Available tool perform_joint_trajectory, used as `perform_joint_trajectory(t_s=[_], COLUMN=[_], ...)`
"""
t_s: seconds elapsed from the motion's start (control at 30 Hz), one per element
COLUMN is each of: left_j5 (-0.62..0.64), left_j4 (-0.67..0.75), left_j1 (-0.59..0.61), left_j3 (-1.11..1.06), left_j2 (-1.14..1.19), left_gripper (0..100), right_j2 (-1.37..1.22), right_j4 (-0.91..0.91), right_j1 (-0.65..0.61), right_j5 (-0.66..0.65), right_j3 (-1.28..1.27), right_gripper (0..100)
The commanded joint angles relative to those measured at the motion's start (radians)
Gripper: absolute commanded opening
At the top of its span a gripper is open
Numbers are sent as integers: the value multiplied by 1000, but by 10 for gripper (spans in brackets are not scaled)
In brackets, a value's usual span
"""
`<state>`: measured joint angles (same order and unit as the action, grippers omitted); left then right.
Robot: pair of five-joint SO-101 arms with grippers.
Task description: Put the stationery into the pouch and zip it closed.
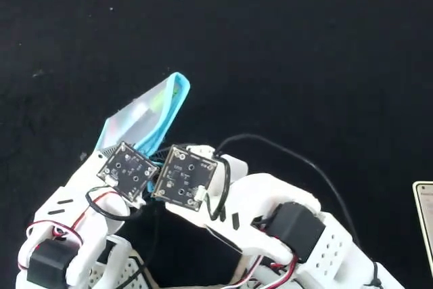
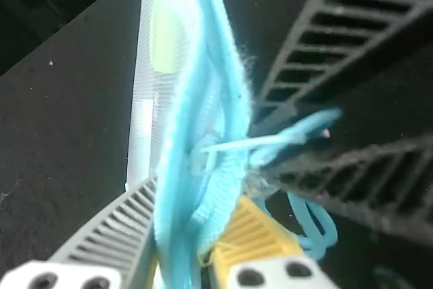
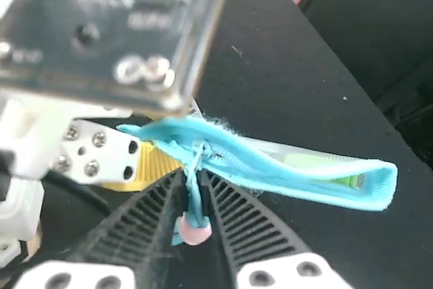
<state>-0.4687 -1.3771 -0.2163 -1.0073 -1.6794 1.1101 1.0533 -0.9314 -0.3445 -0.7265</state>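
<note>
Now pouch (image 1: 145, 116) edge clamped inside left end effector (image 2: 196, 201).

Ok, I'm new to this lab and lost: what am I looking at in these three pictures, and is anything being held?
Two white robot arms sit side by side at a black table. One picture looks down from above; the other two come from cameras on each arm's wrist. Between them is a blue-edged mesh pouch with something green inside. The left gripper is clamped on the pouch's blue edge. The right gripper pinches the zip pull, a blue cord with a pink bead.
</note>
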Motion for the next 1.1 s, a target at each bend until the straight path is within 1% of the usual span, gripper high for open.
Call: perform_joint_trajectory(t_s=[0.0, 0.13, 0.27, 0.4, 0.63, 0.87, 1.07], left_j5=[3, 3, 3, 3, 5, 5, 5], left_j4=[3, 5, 8, 5, 2, 2, 0], left_j1=[-2, -2, -2, -2, -2, -2, -2], left_j3=[-2, -2, -2, -2, 5, 5, 5], left_j2=[0, 0, 0, 0, -2, -2, -2], left_gripper=[30, 30, 30, 30, 30, 30, 30], right_j2=[18, 16, 10, 10, 7, -73, -186], right_j4=[15, 34, 31, 25, -89, -118, -269], right_j1=[66, 146, 204, 252, 384, 463, 582], right_j5=[2, 0, -68, -83, -86, -155, -150], right_j3=[48, 94, 84, 81, 79, 85, 87], right_gripper=[11, 11, 11, 11, 11, 11, 11])
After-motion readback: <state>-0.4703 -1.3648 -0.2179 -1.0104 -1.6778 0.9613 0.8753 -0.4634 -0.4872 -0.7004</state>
